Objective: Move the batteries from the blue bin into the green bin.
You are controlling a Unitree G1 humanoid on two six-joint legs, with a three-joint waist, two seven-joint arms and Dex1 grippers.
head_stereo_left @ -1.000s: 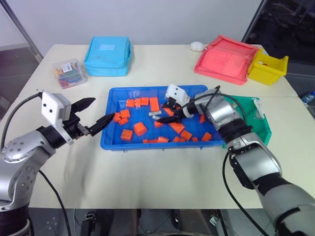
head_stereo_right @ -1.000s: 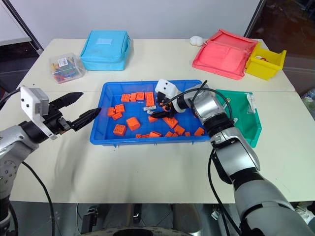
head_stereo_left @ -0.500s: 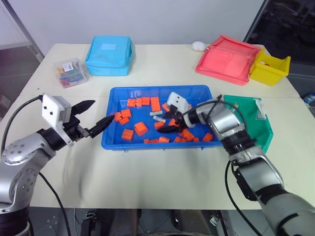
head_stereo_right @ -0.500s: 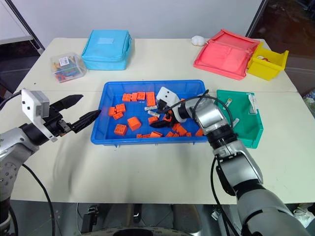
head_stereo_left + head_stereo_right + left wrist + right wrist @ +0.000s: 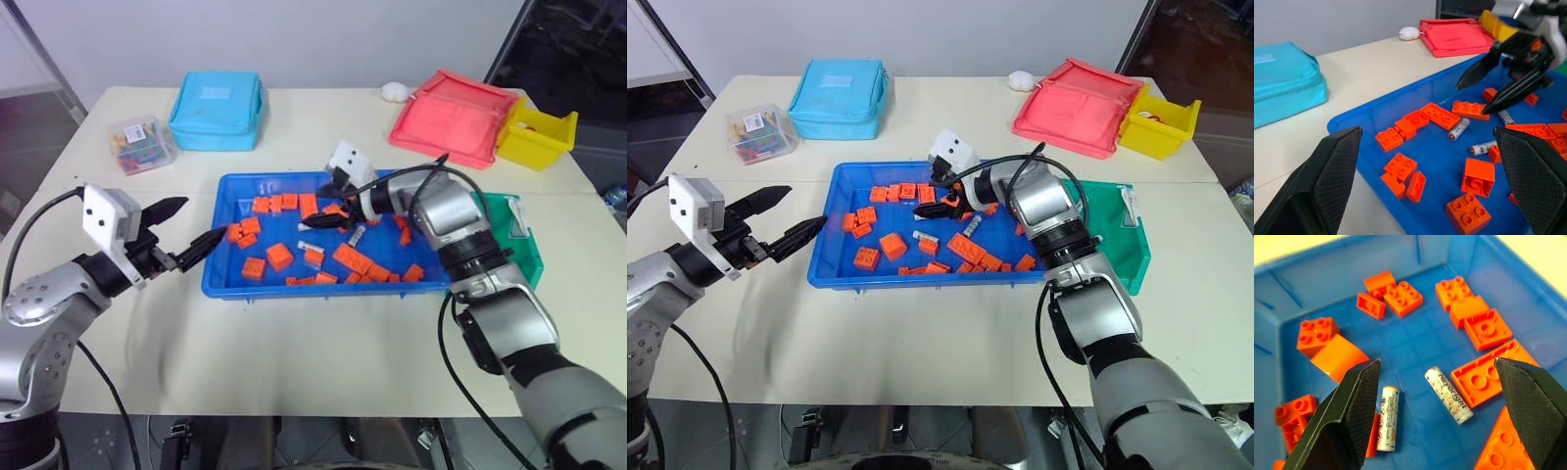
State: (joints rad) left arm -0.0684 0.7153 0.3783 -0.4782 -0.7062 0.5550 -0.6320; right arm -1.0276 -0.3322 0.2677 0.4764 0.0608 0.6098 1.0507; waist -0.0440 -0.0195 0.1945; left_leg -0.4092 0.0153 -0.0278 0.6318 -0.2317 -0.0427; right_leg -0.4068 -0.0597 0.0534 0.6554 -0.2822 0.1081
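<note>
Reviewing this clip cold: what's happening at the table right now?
The right hand hangs open over the blue bin, empty, above two batteries lying loose among orange bricks. The left hand is open too, poised at the bin's left edge, holding nothing. The green bin waits beside the blue bin's right end; whether it holds anything can't be told.

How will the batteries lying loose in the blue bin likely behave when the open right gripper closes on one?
The batteries are smooth cylinders lying flat on the blue bin floor, so a nudge would probably roll them. Their glossy wrap looks slippery, so one may squirt from the right gripper. They look rigid, unlikely to deform.
</note>
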